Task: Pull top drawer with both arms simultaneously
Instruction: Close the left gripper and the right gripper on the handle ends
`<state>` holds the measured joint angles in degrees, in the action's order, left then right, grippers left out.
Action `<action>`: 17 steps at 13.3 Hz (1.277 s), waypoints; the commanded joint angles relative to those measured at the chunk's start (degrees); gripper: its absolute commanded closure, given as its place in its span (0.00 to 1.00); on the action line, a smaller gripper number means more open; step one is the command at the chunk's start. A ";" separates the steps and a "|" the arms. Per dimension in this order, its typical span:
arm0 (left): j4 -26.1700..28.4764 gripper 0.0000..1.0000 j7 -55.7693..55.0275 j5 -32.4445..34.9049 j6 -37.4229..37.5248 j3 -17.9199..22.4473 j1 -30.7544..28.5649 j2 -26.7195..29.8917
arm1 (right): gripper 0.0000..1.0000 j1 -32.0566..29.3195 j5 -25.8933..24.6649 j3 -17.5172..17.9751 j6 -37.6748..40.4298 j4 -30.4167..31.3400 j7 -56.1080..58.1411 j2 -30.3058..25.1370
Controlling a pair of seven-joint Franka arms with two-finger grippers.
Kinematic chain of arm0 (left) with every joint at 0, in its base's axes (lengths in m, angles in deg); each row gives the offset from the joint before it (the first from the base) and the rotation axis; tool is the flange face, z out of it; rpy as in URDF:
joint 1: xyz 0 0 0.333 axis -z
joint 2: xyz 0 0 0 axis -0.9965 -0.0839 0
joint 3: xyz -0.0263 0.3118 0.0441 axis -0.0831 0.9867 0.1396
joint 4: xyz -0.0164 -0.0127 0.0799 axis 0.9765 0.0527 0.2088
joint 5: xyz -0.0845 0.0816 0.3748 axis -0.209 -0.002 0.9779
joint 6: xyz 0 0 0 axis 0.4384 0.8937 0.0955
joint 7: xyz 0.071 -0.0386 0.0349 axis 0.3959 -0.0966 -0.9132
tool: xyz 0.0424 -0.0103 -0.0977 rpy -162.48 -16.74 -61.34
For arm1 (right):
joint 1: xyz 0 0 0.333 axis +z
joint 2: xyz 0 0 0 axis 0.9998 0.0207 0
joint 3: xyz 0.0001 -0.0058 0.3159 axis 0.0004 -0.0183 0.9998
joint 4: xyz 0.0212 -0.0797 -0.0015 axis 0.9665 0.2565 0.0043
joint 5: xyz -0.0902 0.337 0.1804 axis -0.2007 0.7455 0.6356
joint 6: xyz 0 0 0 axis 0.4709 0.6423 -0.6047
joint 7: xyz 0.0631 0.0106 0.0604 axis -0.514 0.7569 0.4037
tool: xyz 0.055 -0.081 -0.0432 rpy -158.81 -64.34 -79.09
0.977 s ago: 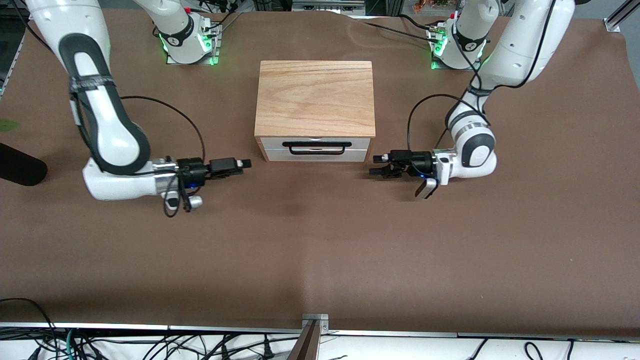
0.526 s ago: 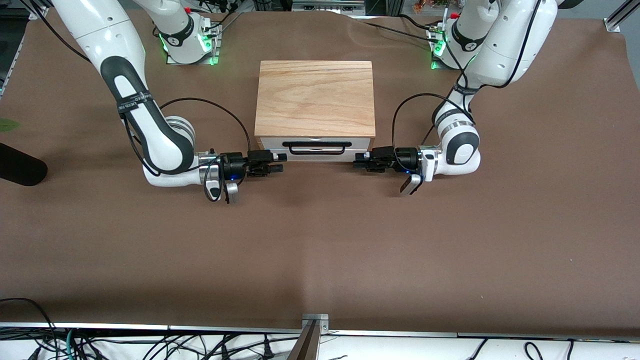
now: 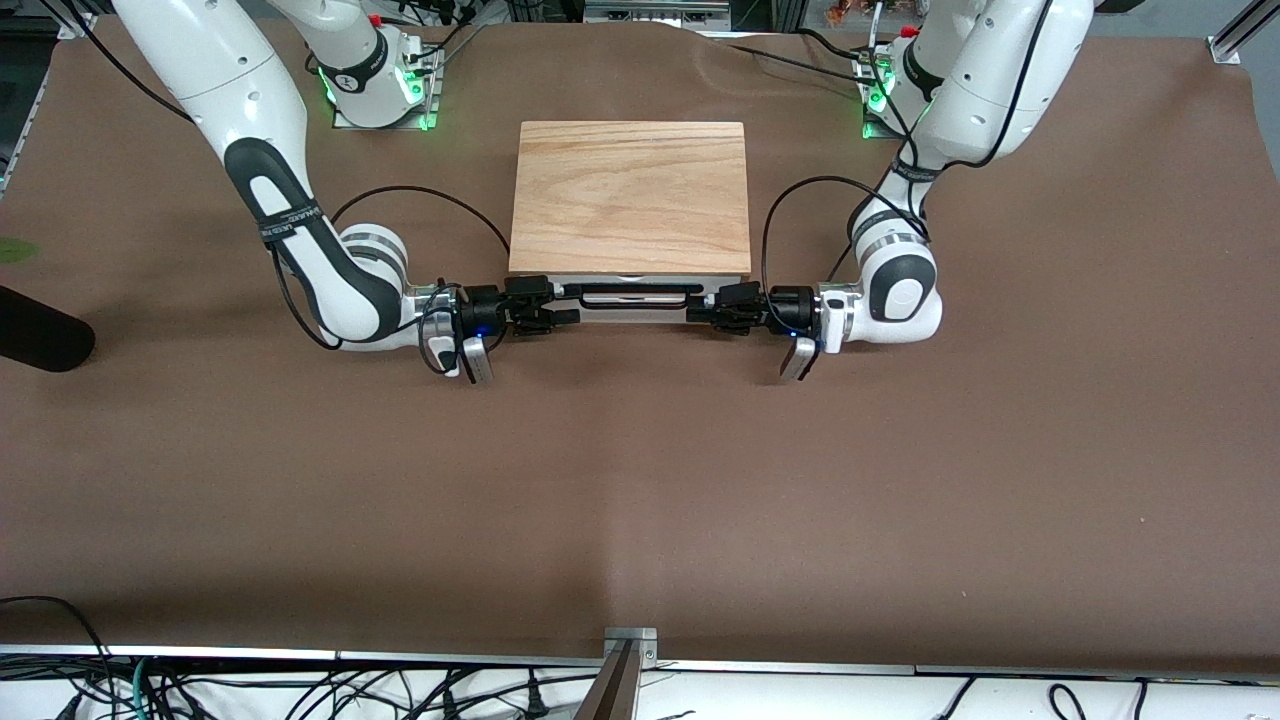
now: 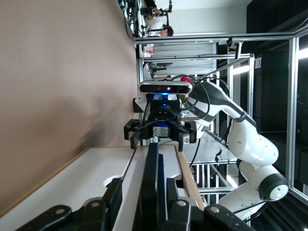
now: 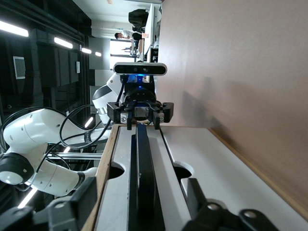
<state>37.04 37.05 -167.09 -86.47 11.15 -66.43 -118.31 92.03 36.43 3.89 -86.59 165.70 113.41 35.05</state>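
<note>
The top drawer [image 3: 650,280] is the white front just under the light oak cabinet top [image 3: 630,195], and it looks closed. Its thin black wire handle [image 3: 632,288] runs across the front. My right gripper [image 3: 565,303] is open, with its fingers on either side of the handle end toward the right arm. My left gripper [image 3: 702,306] is open around the other end. In the left wrist view the handle [image 4: 154,168] passes between my open fingers [image 4: 114,192], with the gripper's middle [image 4: 144,199] on the bar. In the right wrist view the handle [image 5: 144,168] lies between widely spread fingers [image 5: 197,192] of that gripper [image 5: 142,204].
A second white drawer front [image 5: 207,159] sits below the top one. The brown table [image 3: 640,500] stretches out in front of the cabinet. A black object [image 3: 40,340] lies at the right arm's end of the table.
Both grippers have moved inward along the cabinet's front, from beside it to the two ends of the handle. The drawer has not moved.
</note>
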 commanded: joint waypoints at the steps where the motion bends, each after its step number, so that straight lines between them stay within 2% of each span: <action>1: 2.81 0.55 0.56 -1.16 -0.95 0.32 0.58 2.67 | 0.36 -0.49 1.42 0.98 0.45 0.73 1.53 0.46; 2: 3.34 0.56 0.56 -1.16 -0.95 0.14 0.58 2.84 | 0.42 -0.06 1.60 0.98 0.19 0.56 1.62 0.90; 4: 4.39 0.59 0.47 -1.16 -0.95 -0.21 0.58 3.55 | 0.46 0.04 2.39 0.98 -0.17 0.29 1.53 1.26; 7: 4.48 0.61 0.56 -1.34 -1.13 -1.00 0.58 3.90 | 0.74 0.74 3.27 0.89 -0.25 0.29 1.62 1.26; 10: 4.48 0.63 0.56 -2.47 -1.13 -1.09 1.19 3.90 | 0.90 0.74 3.36 0.89 -0.25 0.12 1.62 1.26; 11: 4.40 0.66 0.56 -2.57 -1.13 -1.09 1.45 3.81 | 0.93 0.65 3.36 0.89 -0.25 0.11 1.62 1.26; 13: 4.40 0.79 0.64 -2.57 -1.13 -1.09 1.45 3.81 | 0.94 0.65 3.36 0.89 -0.25 -0.32 1.62 1.26; 17: 4.14 0.83 0.64 -2.57 -1.13 -1.09 1.45 2.42 | 0.94 0.65 3.36 0.89 -0.25 -0.33 1.45 1.26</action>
<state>39.31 36.31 -167.76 -87.35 10.24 -66.06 -116.42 92.81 38.45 4.28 -86.48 165.69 114.51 36.19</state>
